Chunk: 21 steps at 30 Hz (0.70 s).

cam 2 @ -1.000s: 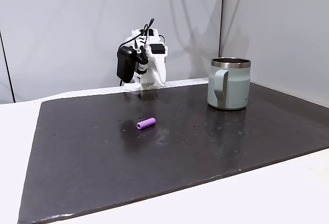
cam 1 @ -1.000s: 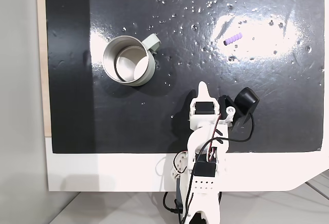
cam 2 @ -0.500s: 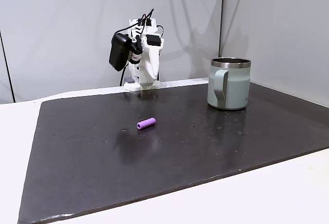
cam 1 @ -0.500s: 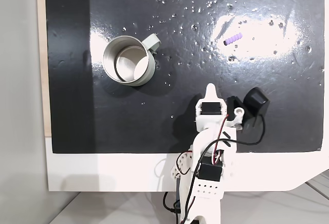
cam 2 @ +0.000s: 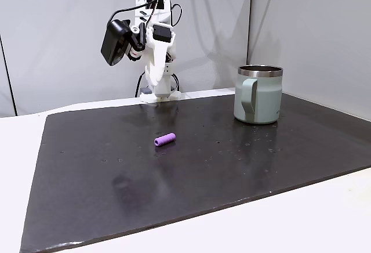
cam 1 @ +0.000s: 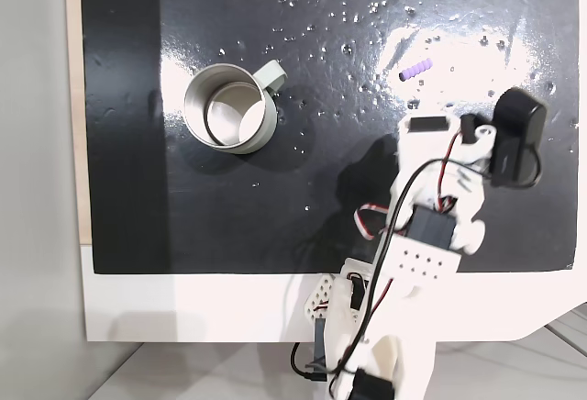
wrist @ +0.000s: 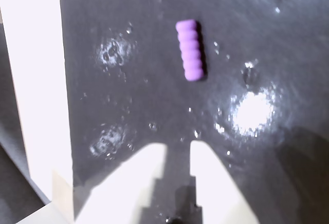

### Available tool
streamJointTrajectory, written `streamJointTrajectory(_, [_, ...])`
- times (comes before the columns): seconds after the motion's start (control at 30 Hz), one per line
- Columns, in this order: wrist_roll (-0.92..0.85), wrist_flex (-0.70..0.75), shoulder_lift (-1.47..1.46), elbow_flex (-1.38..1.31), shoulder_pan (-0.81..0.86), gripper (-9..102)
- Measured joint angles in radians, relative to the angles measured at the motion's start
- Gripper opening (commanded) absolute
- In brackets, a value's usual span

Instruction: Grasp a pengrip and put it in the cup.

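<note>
— Where's the pengrip [wrist: 189, 50]?
— Lying flat on the black mat [cam 2: 232, 166], purple and ribbed, ahead of the gripper [wrist: 178, 149] in the wrist view, not touched. Nothing between the two but bare mat and white specks [cam 1: 348, 16].
— And the gripper?
— Raised above the mat, fingers [wrist: 149, 157] slightly apart with a narrow gap, holding nothing.
— The cup [cam 1: 230, 106]?
— Upright, well apart from the pengrip [cam 1: 415, 69], far to its left in a fixed view from above (handle [cam 1: 272, 73] toward the upper right). Pale, with a shiny metal inside.
— Other things around?
— White table border [cam 1: 183, 308] beyond the mat edge, black camera [cam 2: 114, 42] and cables on the arm [cam 2: 155, 61], grey wall [cam 2: 69, 32] behind.
</note>
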Motion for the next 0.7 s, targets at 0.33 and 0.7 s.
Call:
streamJointTrajectory(0.33, [-0.141,0.000,-0.387,-0.265,0.011,24])
streamJointTrajectory(0.7, [-0.172,0.000,-0.741,-0.463,0.011,24])
